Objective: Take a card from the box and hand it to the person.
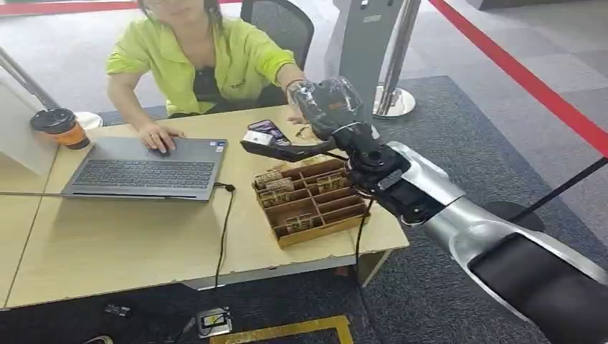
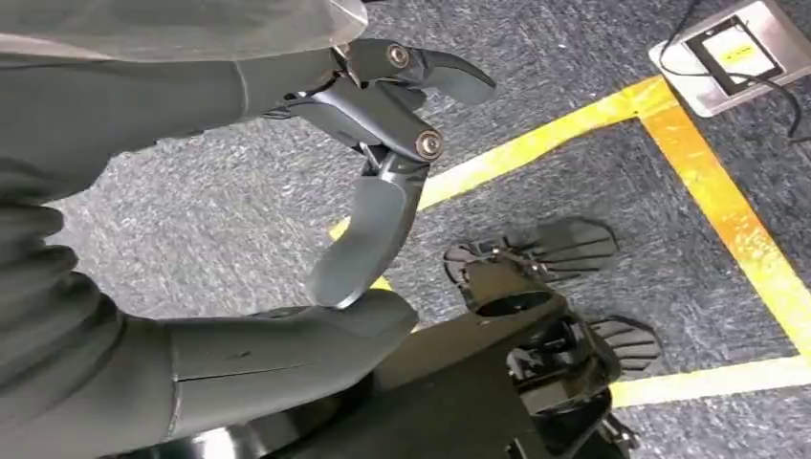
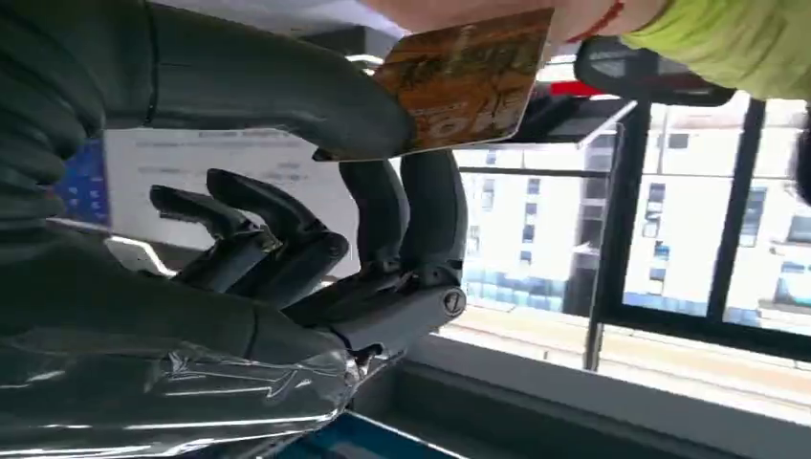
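The wooden card box [image 1: 310, 202] stands on the table's right end, with several cards upright in its slots. My right hand [image 1: 328, 106], wrapped in clear plastic, reaches past the box toward the seated person [image 1: 204, 54]. In the right wrist view my right hand [image 3: 383, 220] pinches an orange patterned card [image 3: 469, 81] between thumb and fingers. The person's hand [image 3: 574, 14] is at the card's far edge. My left hand [image 2: 373, 191] hangs over the carpet, one finger curled onto the thumb, holding nothing.
A grey laptop [image 1: 143, 168] lies in front of the person, whose other hand rests on it. A coffee cup [image 1: 61, 127] stands at the far left. A phone [image 1: 269, 129] lies behind the box. A black cable [image 1: 224, 229] runs off the table's [image 1: 129, 251] front edge.
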Robot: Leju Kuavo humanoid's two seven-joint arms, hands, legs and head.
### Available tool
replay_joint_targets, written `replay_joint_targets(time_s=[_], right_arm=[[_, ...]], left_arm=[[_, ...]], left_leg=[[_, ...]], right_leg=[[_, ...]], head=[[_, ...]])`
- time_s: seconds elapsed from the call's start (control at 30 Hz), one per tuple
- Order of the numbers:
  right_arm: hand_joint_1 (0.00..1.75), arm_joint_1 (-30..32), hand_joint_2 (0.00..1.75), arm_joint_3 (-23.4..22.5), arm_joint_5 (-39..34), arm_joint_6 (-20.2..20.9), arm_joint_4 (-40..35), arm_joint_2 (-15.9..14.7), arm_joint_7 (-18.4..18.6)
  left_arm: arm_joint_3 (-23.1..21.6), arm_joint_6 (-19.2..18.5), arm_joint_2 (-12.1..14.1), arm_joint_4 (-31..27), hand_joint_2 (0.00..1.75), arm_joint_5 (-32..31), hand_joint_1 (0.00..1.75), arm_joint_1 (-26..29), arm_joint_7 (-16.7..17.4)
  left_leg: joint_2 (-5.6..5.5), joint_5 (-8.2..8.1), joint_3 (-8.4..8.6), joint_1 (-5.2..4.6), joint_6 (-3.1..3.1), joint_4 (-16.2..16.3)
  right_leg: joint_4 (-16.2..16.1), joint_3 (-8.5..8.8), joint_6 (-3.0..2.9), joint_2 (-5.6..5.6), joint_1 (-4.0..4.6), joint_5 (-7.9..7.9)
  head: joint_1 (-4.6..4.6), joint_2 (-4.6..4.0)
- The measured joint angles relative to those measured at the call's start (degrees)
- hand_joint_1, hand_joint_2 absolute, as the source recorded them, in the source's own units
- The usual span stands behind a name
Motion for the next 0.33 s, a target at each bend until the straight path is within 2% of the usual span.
replay_joint_targets(time_s=[0.17, 0.33], right_arm=[[1.75, -2.41, 1.75, 1.64, 3.20, 0.72, 7.68, 3.35, 2.96], [1.75, -3.70, 1.75, 3.26, 6.58, 3.06, 12.97, 4.79, 6.43]], left_arm=[[-0.52, 0.00, -0.11, 0.00, 1.75, -0.33, 0.00, -0.29, 0.46], [-0.96, 0.00, -0.24, 0.00, 1.75, -0.53, 0.00, -0.38, 0.46]], left_leg=[[-0.01, 0.00, 0.00, -0.01, 0.00, 0.00], [-0.03, 0.01, 0.01, -0.01, 0.01, 0.02]], right_leg=[[-0.01, 0.00, 0.00, -0.01, 0.00, 0.00], [-0.02, 0.00, 0.00, -0.03, 0.00, 0.00]], head=[[-0.02, 0.00], [-0.02, 0.00]])
